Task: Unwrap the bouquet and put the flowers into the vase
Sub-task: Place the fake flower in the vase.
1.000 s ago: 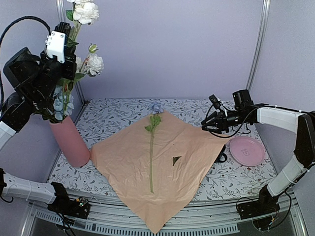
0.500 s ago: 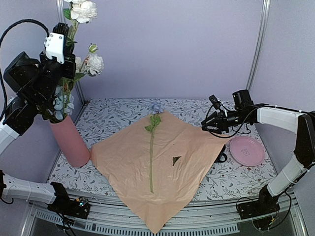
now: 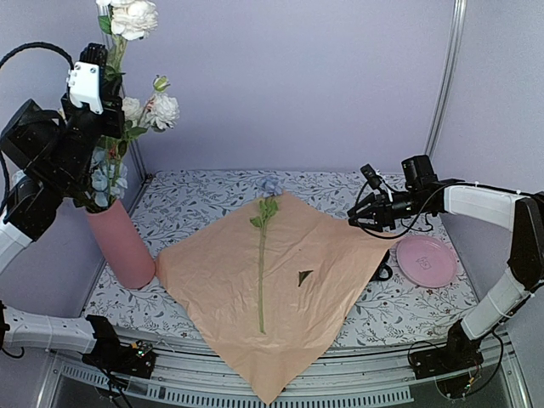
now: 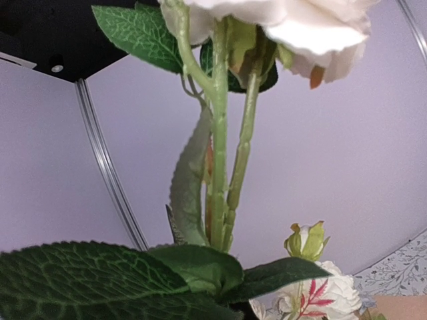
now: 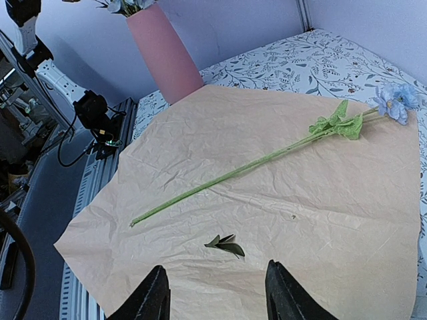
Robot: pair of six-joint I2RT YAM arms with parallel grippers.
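The unwrapped paper lies across the centre of the frame, with one blue flower on it as before. At centre right the right gripper hangs released and empty. At upper left the left gripper, clenched on the stems of the cream flowers, has risen a little above the vase, so they are probably not settled in it yet.

Vase pink — paper peach, rose cream, flower blue — tablecloth floral, plate pink.

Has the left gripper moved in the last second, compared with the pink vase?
Yes. The left gripper, shut on a white flower, has shifted leftward; the vase stayed put.
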